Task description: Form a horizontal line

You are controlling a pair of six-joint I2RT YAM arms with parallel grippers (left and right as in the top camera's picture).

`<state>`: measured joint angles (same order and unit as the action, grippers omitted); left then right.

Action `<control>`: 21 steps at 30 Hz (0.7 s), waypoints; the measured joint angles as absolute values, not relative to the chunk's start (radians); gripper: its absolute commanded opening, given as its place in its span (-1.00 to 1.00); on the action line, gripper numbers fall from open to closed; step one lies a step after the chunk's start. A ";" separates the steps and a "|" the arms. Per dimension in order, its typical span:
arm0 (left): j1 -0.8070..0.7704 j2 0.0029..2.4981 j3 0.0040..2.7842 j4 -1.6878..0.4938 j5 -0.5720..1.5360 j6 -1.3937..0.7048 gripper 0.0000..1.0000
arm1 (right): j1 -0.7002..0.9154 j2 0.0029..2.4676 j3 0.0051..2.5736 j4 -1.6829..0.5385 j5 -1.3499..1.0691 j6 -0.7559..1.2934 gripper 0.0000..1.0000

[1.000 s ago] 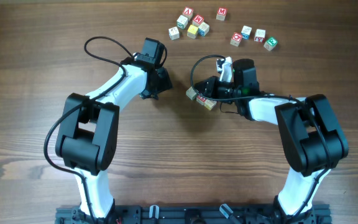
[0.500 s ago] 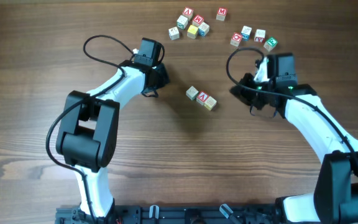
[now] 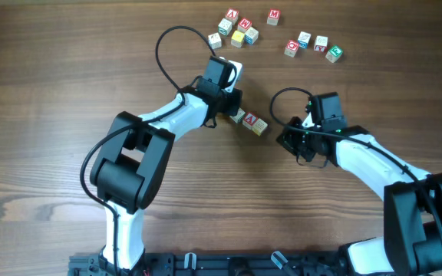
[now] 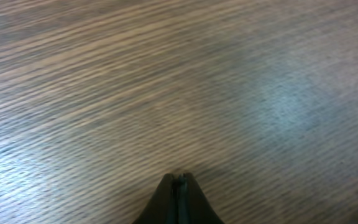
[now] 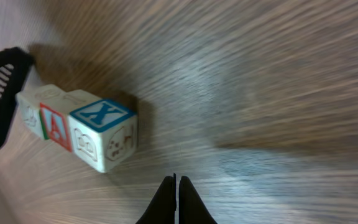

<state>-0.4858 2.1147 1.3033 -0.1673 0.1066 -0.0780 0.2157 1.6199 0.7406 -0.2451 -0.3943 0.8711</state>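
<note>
A: Where does the line stand on the table (image 3: 44, 92)?
B: Mid-table there is a short row (image 3: 249, 120) of three blocks, touching. It slants down to the right in the overhead view, so it is not yet horizontal. The loose blocks (image 3: 239, 36) lie well apart from it, at the far side.
A: And the biggest risk?
B: The left arm (image 3: 167, 115). Its head sits right against the row's upper end, and from above contact cannot be ruled out. A sweep there could scatter the row or skew it further.
A: The right arm (image 3: 367, 153)?
B: It is near the row's other side but apart from it. If both arms close in together, they could collide over the blocks.
A: The claws?
B: The left gripper (image 4: 180, 179) has its fingers pressed together and is empty, with only wood in its view. The right gripper (image 5: 176, 179) is likewise pinched and empty, and the X block (image 5: 101, 114) is just ahead of it. A closed tip nudging one corner would likely spin that block rather than slide the row.
</note>
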 measured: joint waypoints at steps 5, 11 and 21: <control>-0.490 2.115 1.306 -0.187 0.115 -0.052 -0.92 | 0.249 1.684 0.740 -0.160 -0.373 0.943 -0.91; -0.489 2.115 1.310 -0.198 0.126 -0.049 -0.92 | 0.249 1.704 0.739 -0.075 -0.373 0.970 -0.91; -0.489 2.113 1.316 -0.231 0.147 -0.051 -0.92 | 0.260 1.773 0.739 0.041 -0.419 1.010 -0.91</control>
<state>-0.4889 2.1128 1.3159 -0.2310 0.1471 -0.0505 0.2604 1.7729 0.7387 0.0406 -0.4194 1.0096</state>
